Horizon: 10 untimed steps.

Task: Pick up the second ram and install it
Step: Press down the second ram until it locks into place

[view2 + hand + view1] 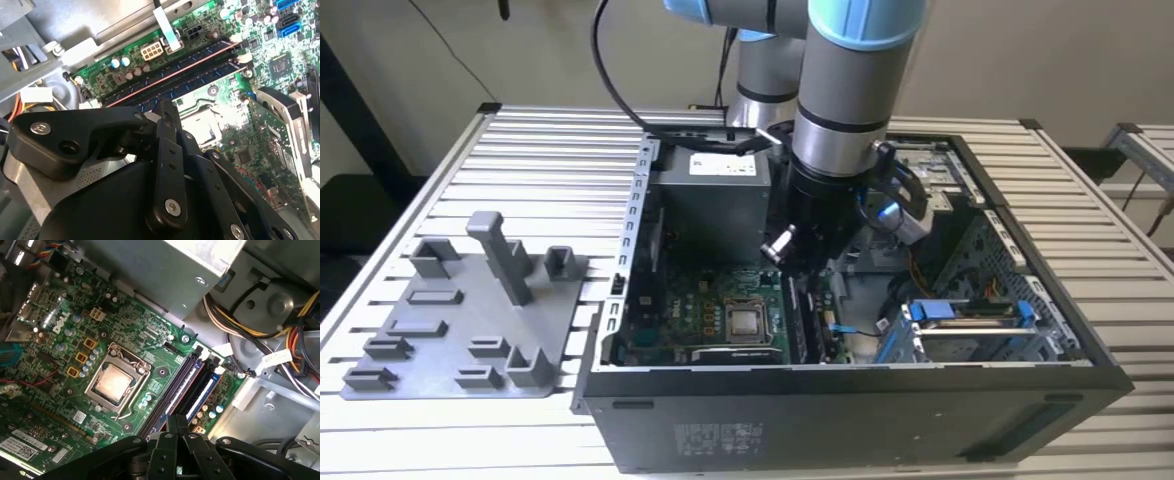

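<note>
As the gripper hangs above the memory slots, at three o'clock from the processor socket, its fingers look together; the second ram seems seated, apparently already released.

Little print can be made out. In the exterior view, the case's near wall and a white label on the power supply carry print too small to read. In the first wrist view, the motherboard bears a white logo, a card carries white stickers, and a cable has a white tag.
</note>
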Each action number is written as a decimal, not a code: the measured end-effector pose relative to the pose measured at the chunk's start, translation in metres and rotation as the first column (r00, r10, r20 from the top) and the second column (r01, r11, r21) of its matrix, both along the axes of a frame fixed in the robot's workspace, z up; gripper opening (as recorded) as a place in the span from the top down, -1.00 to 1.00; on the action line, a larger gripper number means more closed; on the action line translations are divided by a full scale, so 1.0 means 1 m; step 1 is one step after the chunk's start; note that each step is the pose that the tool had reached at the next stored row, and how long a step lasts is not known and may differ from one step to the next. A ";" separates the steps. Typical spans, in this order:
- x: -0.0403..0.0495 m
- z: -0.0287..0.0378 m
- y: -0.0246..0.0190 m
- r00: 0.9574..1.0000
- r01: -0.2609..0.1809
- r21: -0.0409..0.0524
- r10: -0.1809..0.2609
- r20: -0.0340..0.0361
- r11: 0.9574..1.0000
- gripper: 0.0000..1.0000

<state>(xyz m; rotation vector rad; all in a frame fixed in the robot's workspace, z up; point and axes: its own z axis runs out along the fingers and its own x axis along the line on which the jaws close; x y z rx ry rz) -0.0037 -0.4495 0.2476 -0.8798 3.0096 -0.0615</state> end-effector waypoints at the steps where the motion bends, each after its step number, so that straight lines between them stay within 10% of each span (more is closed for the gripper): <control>1: 0.0000 0.0000 0.0000 1.000 -0.012 0.000 0.012 0.000 1.000 0.79; 10: -0.0001 -0.0007 0.0000 0.993 -0.116 0.000 0.116 0.000 0.993 0.79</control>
